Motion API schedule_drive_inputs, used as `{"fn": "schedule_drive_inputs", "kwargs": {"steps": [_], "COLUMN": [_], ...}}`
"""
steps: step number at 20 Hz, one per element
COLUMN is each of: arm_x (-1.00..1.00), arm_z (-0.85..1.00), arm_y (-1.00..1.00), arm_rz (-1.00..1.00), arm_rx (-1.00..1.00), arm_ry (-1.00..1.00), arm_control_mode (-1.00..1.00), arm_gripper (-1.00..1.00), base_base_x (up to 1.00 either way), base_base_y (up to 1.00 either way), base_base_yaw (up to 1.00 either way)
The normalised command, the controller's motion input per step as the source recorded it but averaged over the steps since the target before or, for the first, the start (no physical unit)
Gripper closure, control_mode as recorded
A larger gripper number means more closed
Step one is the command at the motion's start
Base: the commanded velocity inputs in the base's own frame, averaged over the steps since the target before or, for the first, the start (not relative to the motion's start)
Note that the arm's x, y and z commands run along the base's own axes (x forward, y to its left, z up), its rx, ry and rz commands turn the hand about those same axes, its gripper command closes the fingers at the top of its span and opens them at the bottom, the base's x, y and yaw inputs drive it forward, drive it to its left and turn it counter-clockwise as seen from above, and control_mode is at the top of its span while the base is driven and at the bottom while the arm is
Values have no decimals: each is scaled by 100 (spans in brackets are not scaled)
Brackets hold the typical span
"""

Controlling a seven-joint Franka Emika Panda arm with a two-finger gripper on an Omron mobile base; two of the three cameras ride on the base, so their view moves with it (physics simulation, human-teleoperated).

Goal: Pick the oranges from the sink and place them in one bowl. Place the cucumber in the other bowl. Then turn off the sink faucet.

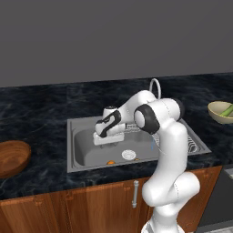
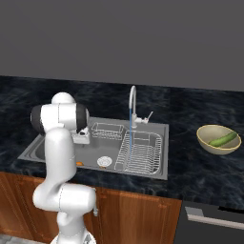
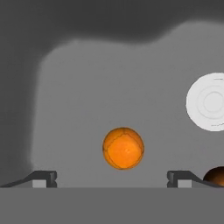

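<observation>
Deep in the sink basin (image 3: 87,87) lies one of the oranges (image 3: 123,148), just ahead of my open gripper (image 3: 112,179) and centred between its fingertips (image 3: 43,178). A second, shadowed orange (image 3: 215,176) sits at the right fingertip's outer side. From the base, my gripper (image 1: 108,141) hangs inside the sink (image 1: 73,157) with an orange (image 1: 110,162) near the front wall. The brown wooden bowl (image 1: 11,157) stands empty on the left counter. On the right, the cucumber (image 2: 224,140) lies in the olive-yellow bowl (image 2: 209,143). The faucet (image 2: 132,100) runs a blue stream.
The round white drain (image 3: 212,101) is right of the orange. A wire basket (image 2: 107,129) and the ribbed drainer rack (image 2: 140,152) fill the sink's right half. Dark marble counter (image 1: 36,113) surrounds the sink, with wooden cabinets (image 1: 91,205) below.
</observation>
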Motion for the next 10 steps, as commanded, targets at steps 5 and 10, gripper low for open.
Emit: {"fn": "schedule_drive_inputs", "kwargs": {"steps": [5,10], "arm_x": [-2,0], "arm_z": [-11,-6], "arm_y": [0,0], "arm_rz": [0,0], "arm_rx": [3,4], "arm_ry": [0,0], "arm_control_mode": [-100,-100], "arm_gripper": [-100,-100], "base_base_x": [0,0], "base_base_y": [0,0], "base_base_yaw": [0,0]}}
